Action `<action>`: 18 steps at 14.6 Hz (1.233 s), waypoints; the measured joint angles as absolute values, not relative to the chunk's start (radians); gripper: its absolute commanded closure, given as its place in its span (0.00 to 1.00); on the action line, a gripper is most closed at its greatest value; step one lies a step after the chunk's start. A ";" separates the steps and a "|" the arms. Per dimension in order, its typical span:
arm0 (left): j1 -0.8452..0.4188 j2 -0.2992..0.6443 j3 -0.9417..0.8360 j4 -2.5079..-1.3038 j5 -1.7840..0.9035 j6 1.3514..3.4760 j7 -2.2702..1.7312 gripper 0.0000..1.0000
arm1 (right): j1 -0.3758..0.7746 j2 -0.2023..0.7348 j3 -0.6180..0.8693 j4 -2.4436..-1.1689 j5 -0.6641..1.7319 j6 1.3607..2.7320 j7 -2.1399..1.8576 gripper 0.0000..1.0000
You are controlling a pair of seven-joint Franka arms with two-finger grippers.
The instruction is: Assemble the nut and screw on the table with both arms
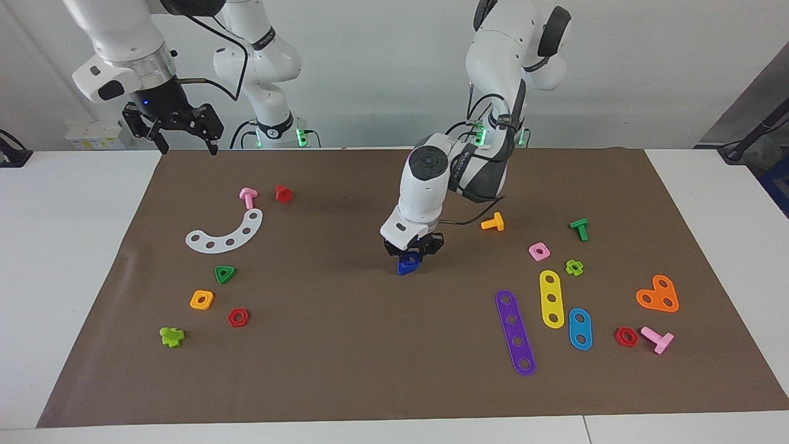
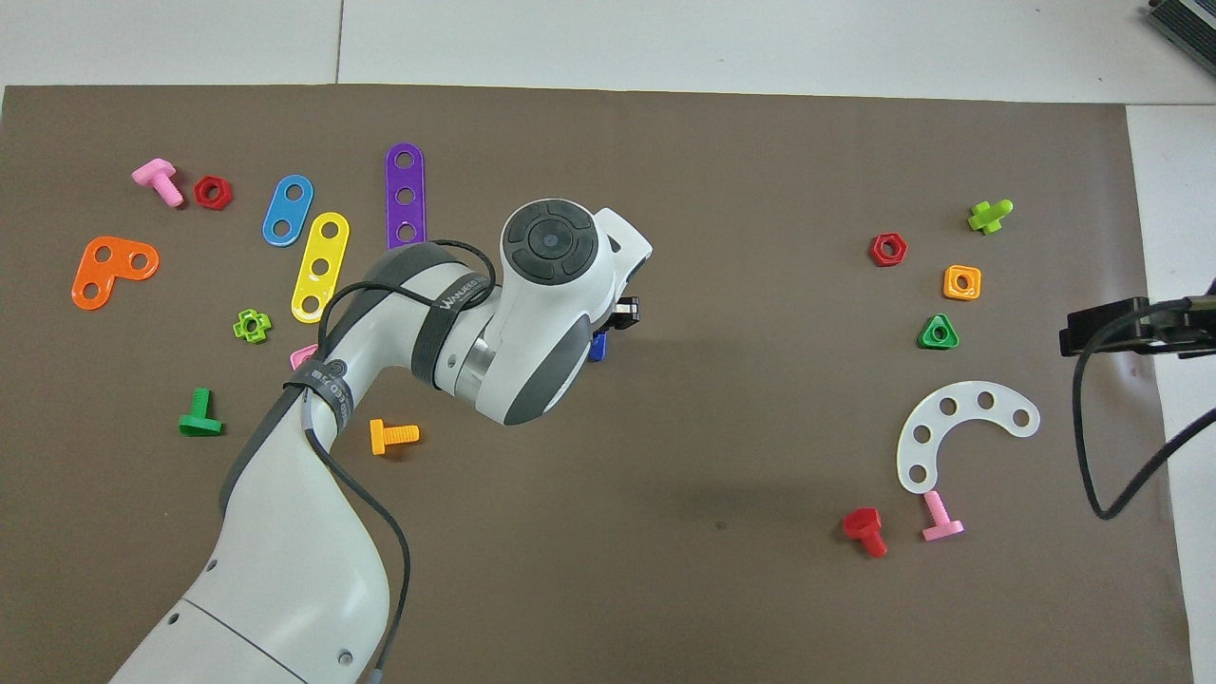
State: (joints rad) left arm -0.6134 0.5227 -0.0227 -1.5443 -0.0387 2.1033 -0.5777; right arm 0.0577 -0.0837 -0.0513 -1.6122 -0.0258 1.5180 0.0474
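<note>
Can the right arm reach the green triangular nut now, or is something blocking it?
Probably yes. The right gripper is open, holds nothing, and hangs over its own end of the table. The green triangular nut lies uncovered there, with only small parts around it.

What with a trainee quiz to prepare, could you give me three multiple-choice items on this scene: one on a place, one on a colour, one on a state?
1. Where on the table is the white curved strip?
A. toward the right arm's end
B. toward the left arm's end
C. lifted in the air

2. What colour is the long four-hole strip?
A. yellow
B. blue
C. purple

3. How is the left tool?
A. open, holding nothing
B. shut on the blue screw
C. open around the blue screw

Answers:
1 A: it lies flat on the side where the right arm's base stands.
2 C: the strip with four holes is purple; the yellow strip has three holes and the blue strip has two.
3 B: the tool is closed on the blue screw at mid-table.
</note>
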 measured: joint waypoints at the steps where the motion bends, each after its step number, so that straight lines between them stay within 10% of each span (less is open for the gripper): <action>1: -0.612 0.525 -0.023 -1.541 -0.040 2.105 -0.578 0.89 | 0.058 -0.084 -0.051 -1.612 -0.026 1.518 0.047 0.00; 18: -0.622 0.547 -0.023 -1.478 -0.038 2.012 -0.583 0.89 | 0.058 -0.084 -0.051 -1.612 -0.026 1.518 0.047 0.00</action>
State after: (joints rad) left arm -0.6215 0.5471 -0.0229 -1.4776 -0.0384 2.0123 -0.5825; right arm 0.0577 -0.0837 -0.0513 -1.6122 -0.0258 1.5180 0.0474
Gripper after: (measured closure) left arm 0.524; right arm 0.000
